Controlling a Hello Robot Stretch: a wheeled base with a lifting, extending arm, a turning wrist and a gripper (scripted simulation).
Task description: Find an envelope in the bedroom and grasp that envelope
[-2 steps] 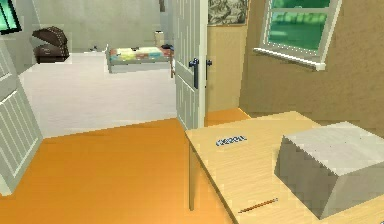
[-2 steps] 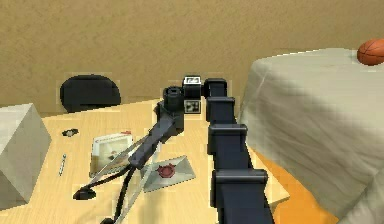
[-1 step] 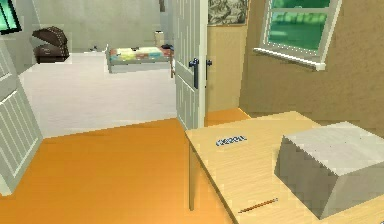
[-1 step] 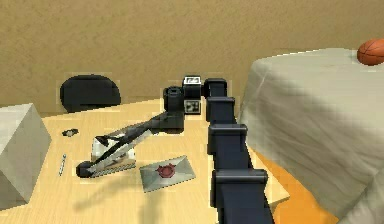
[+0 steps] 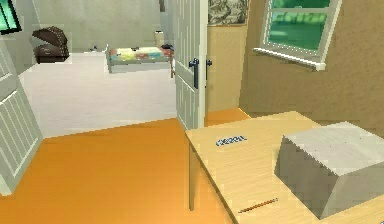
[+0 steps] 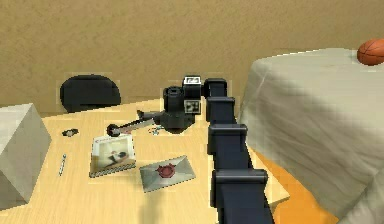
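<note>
Biggest worry is the bed (image 6: pixel 310 100) with its pale cover sitting just beside the wooden table (image 6: pixel 70 195): the arm (image 6: pixel 228 140) runs out along the table's edge on that side, so a turn of the base could drag the bar into the cover or scrape the table. The grey box (image 5: pixel 330 165) hogs a corner of the table and could get bumped if the robot rolls forward. Then the actual target: the envelope (image 6: pixel 168 172), white with a red seal, lies flat on the table just left of the arm and nearer the robot than the gripper (image 6: pixel 115 128), whose fingers point out over the tabletop near a photo or booklet (image 6: pixel 112 152). Going by that, the gripper needs to pull in and drop, and a flat thing like this will probably slide or get shoved into the booklet rather than lift, or the fingers take the booklet by mistake. Hard to make out: the dark chair (image 6: pixel 90 92) is half hidden behind the table, the box is cut off at the arm side view's left edge and the orange ball (image 6: pixel 372 50) at its right, the arm covers the tabletop right of the envelope, nobody can tell how the fingers are set or whether they hold anything, and a tiny dark blob (image 6: pixel 70 131) on the table is anyone's guess
</note>
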